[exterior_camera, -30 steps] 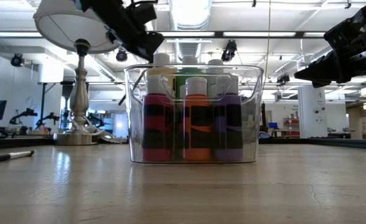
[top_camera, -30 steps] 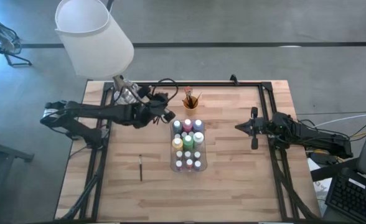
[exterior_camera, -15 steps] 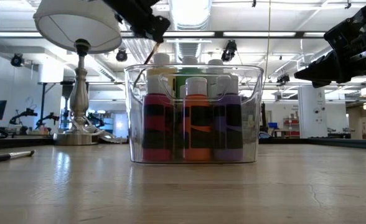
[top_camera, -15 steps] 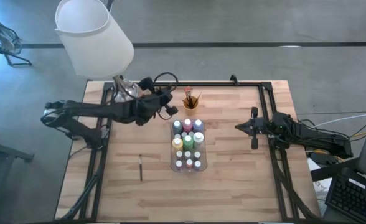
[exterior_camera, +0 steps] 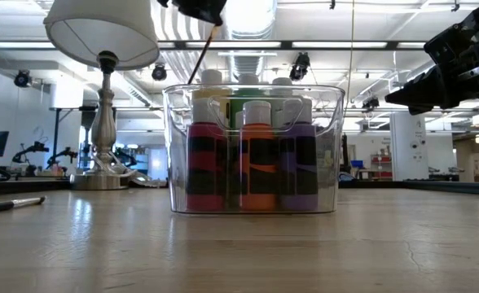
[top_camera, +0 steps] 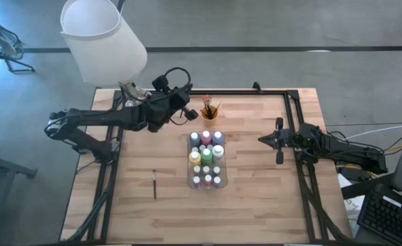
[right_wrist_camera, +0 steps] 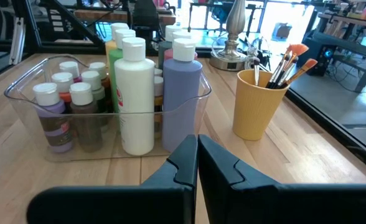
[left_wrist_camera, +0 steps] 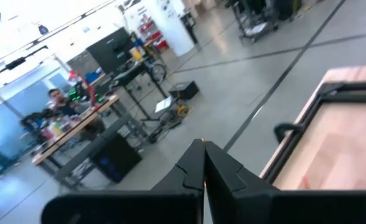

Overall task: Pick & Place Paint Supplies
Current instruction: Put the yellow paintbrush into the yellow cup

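Observation:
My left gripper is raised high over the table's far side, between the lamp and the orange cup, and is shut on a thin reddish paintbrush. The cup holds other brushes. A clear tray full of paint bottles stands on the table's middle. A dark brush lies flat on the wood near the left. My right gripper waits shut at the right, pointing at the tray and touching nothing. My left gripper pinches the paintbrush's upper part between its two shut fingers, which lie about level and across the brush. The brush hangs slanting below the fingers. In the low view its lower end runs behind the tray's rim.
A lamp with a white shade stands at the far left corner, its base on the table. A black frame rail runs along the far and side edges. Bare wood lies near the front edge.
My left gripper has gone up, staying shut and rolling a little at the wrist. The paintbrush has risen with it and now hangs slanting down to the tray's rim in the low view.

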